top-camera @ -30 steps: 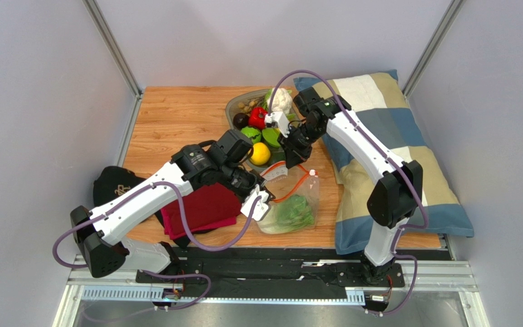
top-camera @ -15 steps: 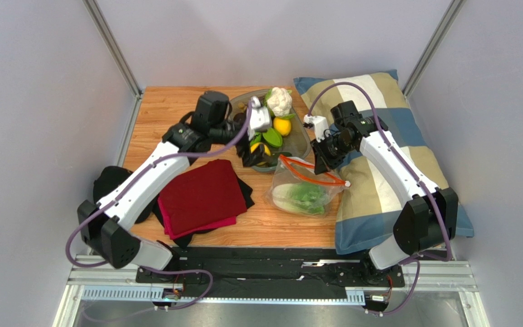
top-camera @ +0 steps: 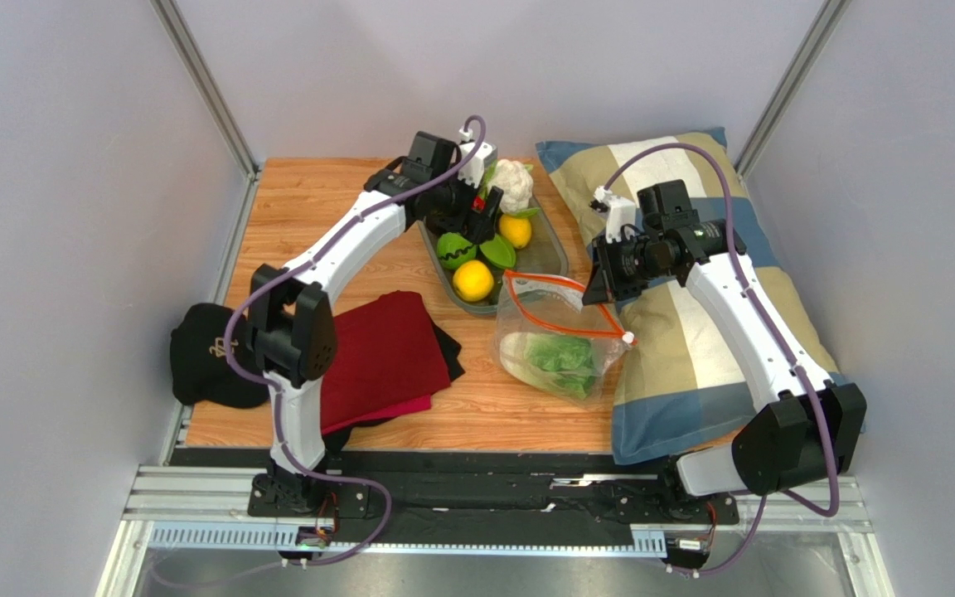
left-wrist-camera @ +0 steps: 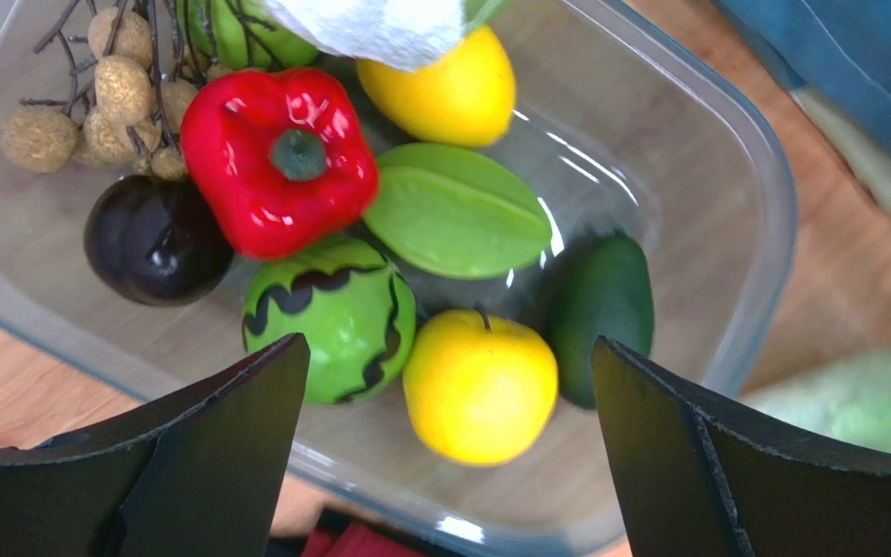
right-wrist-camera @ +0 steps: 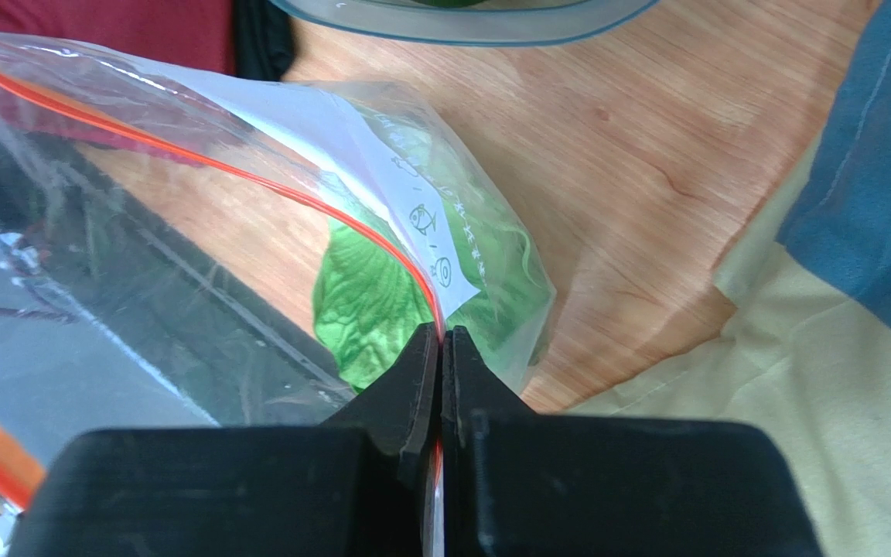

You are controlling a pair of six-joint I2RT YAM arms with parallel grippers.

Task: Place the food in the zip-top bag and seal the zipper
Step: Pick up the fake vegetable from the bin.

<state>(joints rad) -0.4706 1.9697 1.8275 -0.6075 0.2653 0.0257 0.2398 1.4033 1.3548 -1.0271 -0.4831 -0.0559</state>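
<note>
Directly below the spread left gripper (left-wrist-camera: 450, 348) sits the tray of food; right gripper (right-wrist-camera: 439, 337) pinches the zipper (right-wrist-camera: 299, 197).

One tray (left-wrist-camera: 752, 197) holds two yellow fruits (left-wrist-camera: 479, 389) (left-wrist-camera: 444, 99), three green fruits (left-wrist-camera: 334, 313) (left-wrist-camera: 456, 209) (left-wrist-camera: 601, 308) in full view, one red pepper (left-wrist-camera: 279, 157), one dark fruit (left-wrist-camera: 154, 238), one cauliflower (top-camera: 515, 184), and one sprig (left-wrist-camera: 113, 87) of brown berries, of which at least five can be counted. There is one bag (right-wrist-camera: 299, 128), with one cabbage (right-wrist-camera: 369, 290) inside it. Around these are one pillow (top-camera: 694, 336), one red cloth (top-camera: 377, 355), one black cloth (top-camera: 448, 348) under it, one black cap (top-camera: 209, 355) and two arms (top-camera: 346, 249) (top-camera: 744, 311).
</note>
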